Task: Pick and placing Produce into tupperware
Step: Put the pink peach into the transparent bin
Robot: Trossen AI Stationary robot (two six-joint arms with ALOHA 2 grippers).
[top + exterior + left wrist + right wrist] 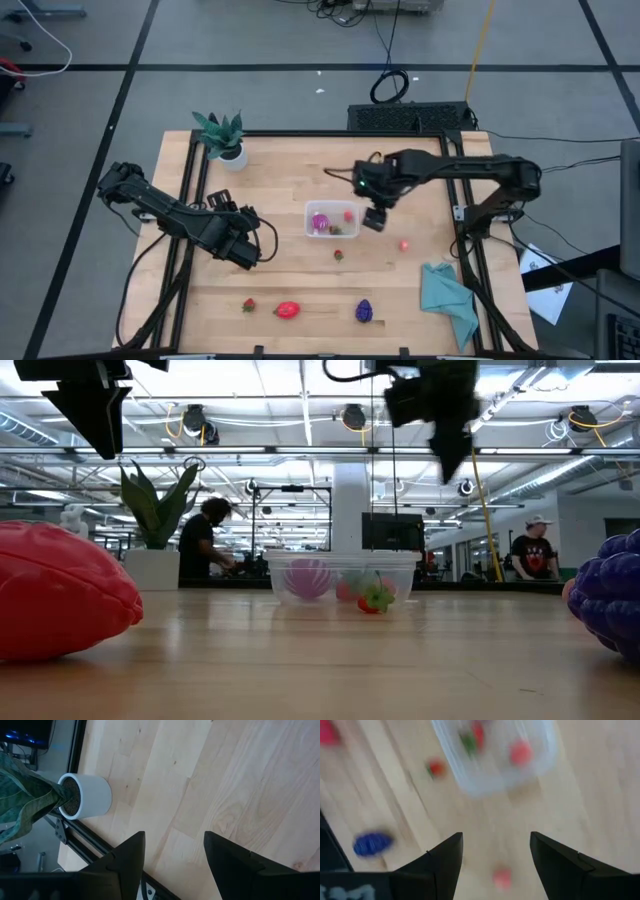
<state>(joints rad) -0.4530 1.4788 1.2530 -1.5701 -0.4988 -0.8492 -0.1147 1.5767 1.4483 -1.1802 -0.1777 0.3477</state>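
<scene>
The clear tupperware (331, 220) stands mid-table and holds a magenta ball (319, 221), a small red piece (348, 214) and a green-topped piece. Loose on the wood lie tiny strawberries (338, 254), (404, 244), (248, 305), a bigger red piece (288, 310) and a dark purple cluster (364, 311). My right gripper (374, 219) is open and empty, raised just right of the tupperware; it also shows in the right wrist view (495, 855). My left gripper (248, 252) is open and empty at the table's left; it also shows in the left wrist view (174, 852).
A green potted plant in a white pot (226, 140) stands at the far left. A teal cloth (447, 298) lies at the near right. Black frame rails run along the table's edges. People stand in the room beyond the table.
</scene>
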